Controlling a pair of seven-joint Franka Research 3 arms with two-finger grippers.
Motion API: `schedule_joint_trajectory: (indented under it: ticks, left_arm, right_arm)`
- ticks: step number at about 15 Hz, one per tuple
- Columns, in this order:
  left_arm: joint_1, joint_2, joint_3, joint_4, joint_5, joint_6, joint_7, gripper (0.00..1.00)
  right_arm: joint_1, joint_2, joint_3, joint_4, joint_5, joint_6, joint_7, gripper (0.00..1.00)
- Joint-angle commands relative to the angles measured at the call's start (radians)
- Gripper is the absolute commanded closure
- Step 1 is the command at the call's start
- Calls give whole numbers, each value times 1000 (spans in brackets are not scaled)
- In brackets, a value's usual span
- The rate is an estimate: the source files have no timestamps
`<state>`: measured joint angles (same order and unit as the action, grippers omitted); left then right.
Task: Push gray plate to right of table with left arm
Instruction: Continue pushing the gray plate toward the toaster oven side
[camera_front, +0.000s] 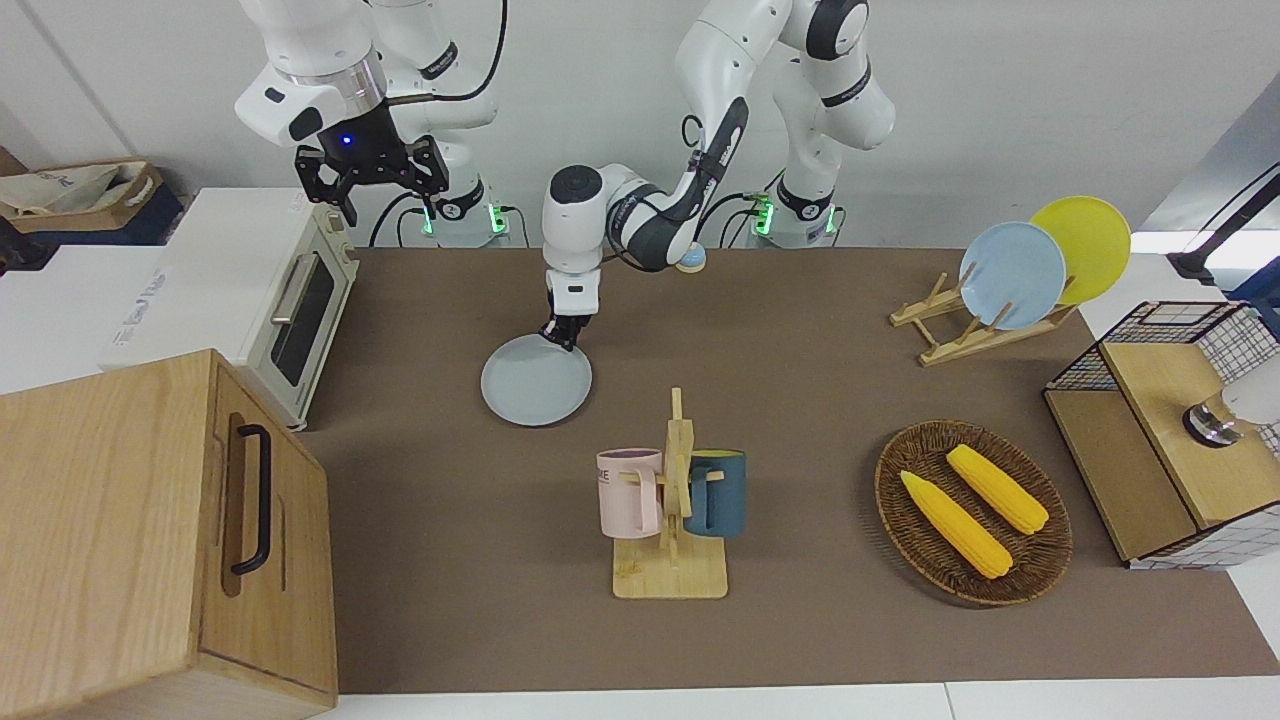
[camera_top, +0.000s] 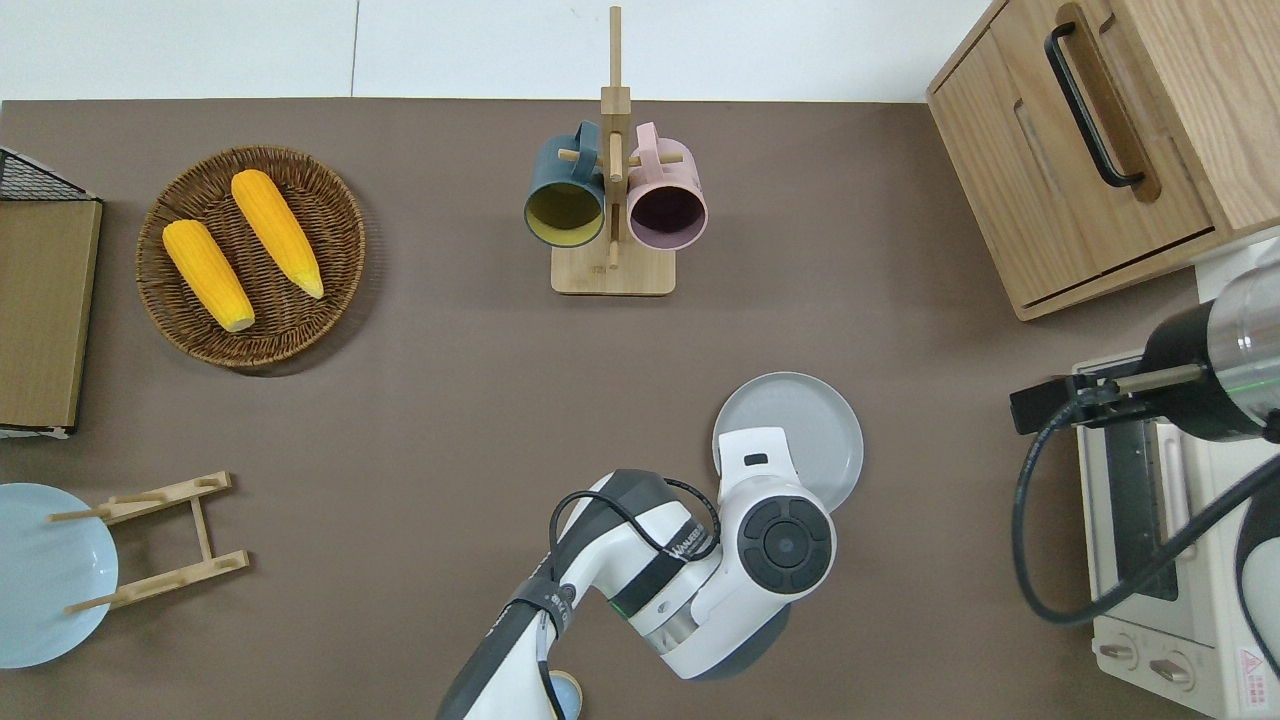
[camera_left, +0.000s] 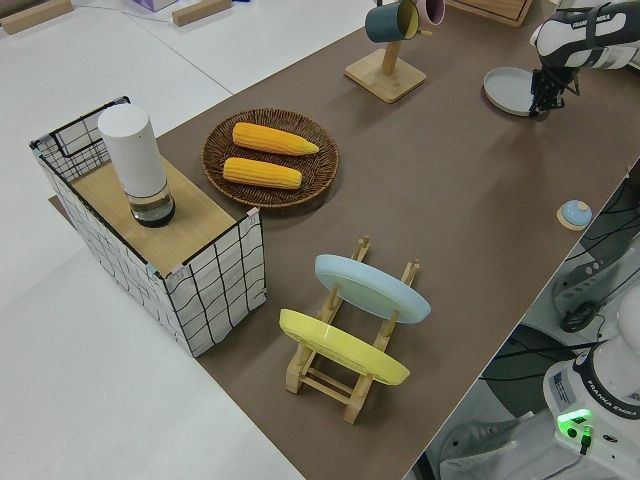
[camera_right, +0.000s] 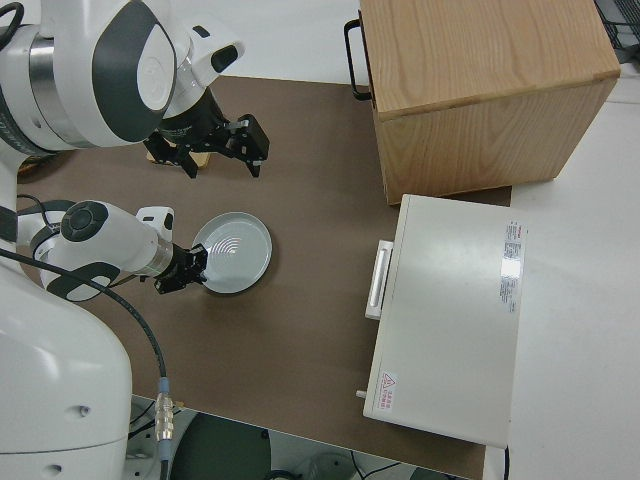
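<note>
Gray plate (camera_front: 533, 383), round, pale, low-rimmed

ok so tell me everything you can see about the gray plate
The round, shallow, pale gray plate has a low raised rim and a smooth matte look, with faint concentric rings in its well showing in the right side view. It lies flat and empty on the brown table top, toward the right arm's end, between the white toaster oven and the wooden mug stand, nearer to the robots than the stand. The left arm's black gripper stands at the plate's rim nearest the robots, seemingly touching it.
</note>
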<state>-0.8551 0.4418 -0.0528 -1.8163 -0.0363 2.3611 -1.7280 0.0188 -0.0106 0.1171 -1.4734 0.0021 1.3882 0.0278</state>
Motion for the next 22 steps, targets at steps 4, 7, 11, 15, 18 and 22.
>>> schedule_joint_trajectory:
  ticks: [4, 7, 11, 15, 18, 22]
  left_arm:
    - [-27, 84, 5, 87, 21, -28, -33, 1000]
    - [-27, 84, 5, 87, 22, -28, -33, 1000]
    - [-27, 83, 7, 87, 38, -42, -21, 294]
    - [-25, 80, 7, 89, 45, -62, -13, 5]
    - [-25, 75, 8, 91, 45, -75, -13, 5]
    - [-9, 58, 14, 112, 39, -164, 97, 2]
  right_arm:
    - [-20, -6, 13, 4, 10, -12, 0, 17]
    - [-20, -6, 13, 4, 10, -12, 0, 17]
    - [-20, -6, 15, 4, 10, -12, 0, 17]
    - [-20, -6, 13, 4, 10, -12, 1, 17]
    - [-20, -6, 13, 4, 10, -12, 1, 17]
    - [-20, -6, 15, 4, 10, -12, 0, 17]
